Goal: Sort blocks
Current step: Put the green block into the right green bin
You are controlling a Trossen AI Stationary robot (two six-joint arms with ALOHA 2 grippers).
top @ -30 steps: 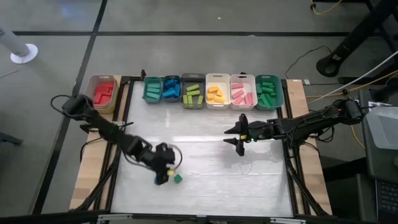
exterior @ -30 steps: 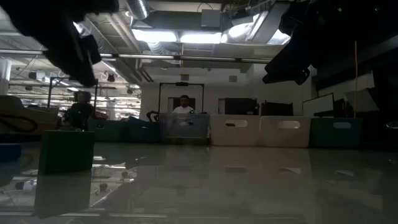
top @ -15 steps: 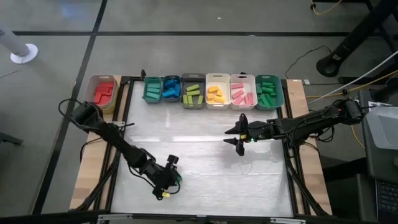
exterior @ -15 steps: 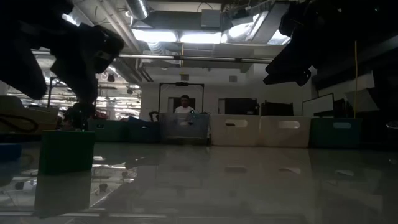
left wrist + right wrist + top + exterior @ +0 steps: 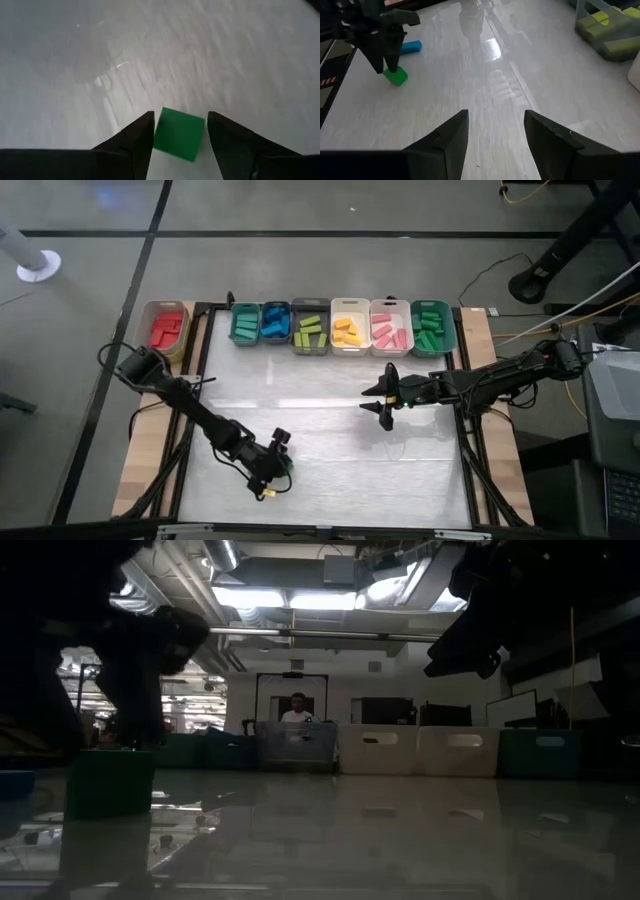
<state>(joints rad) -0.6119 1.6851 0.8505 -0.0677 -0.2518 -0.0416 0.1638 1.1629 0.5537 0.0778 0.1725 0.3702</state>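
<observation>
A green cube block (image 5: 179,135) sits flat on the white table near its front left, and also shows as the green block (image 5: 396,76) in the right wrist view. My left gripper (image 5: 278,472) comes down over it, open, one finger on either side; I cannot tell whether they touch it. A blue block (image 5: 411,47) lies on the table just left of it. My right gripper (image 5: 380,395) hangs open above the table's right middle with nothing between its fingers.
A row of bins stands along the far edge: a tan bin (image 5: 165,330) with red blocks, then bins of teal, blue, lime (image 5: 310,328), yellow, pink and dark green (image 5: 432,328) blocks. In the low view a person shows far behind the table.
My left gripper has come down and moved toward the table's near edge, rolling about its own line. Its fingers now stand on either side of the green block, which has kept its place. The blue block is now hidden under it in the high view.
</observation>
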